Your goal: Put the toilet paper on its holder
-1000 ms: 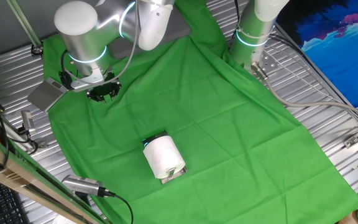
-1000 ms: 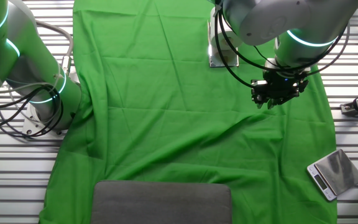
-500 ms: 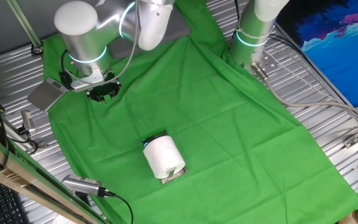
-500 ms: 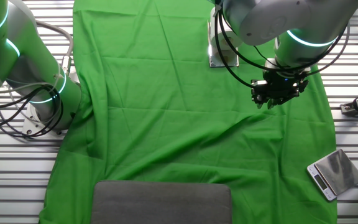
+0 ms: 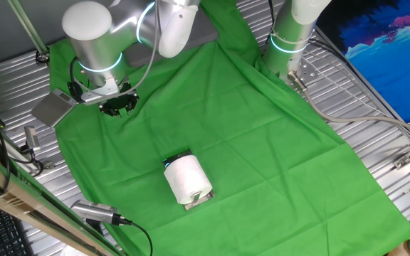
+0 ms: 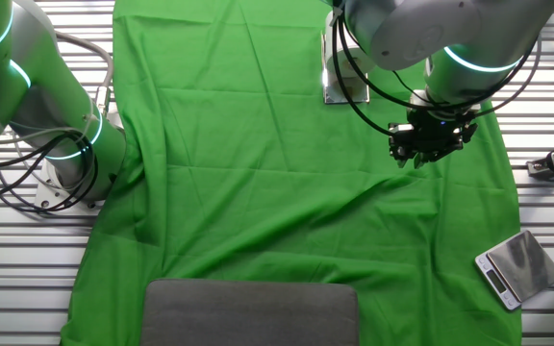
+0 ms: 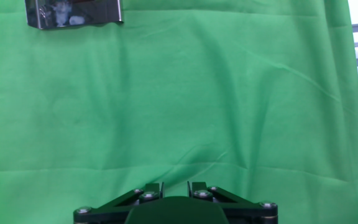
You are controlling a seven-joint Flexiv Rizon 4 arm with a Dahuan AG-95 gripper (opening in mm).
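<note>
The green cloth (image 5: 262, 135) lies under the gripper (image 5: 117, 107), which hangs above its edge holding nothing; its fingers are slightly apart. The toilet paper (image 5: 186, 178) sits on the holder (image 5: 199, 200), well apart from the gripper.

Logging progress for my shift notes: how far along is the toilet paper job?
Looks done: the white cylindrical toilet paper roll sits on the shiny chrome holder. In hand: nothing; the black two-finger gripper hangs empty, well apart from it. Left: apparently nothing.
</note>
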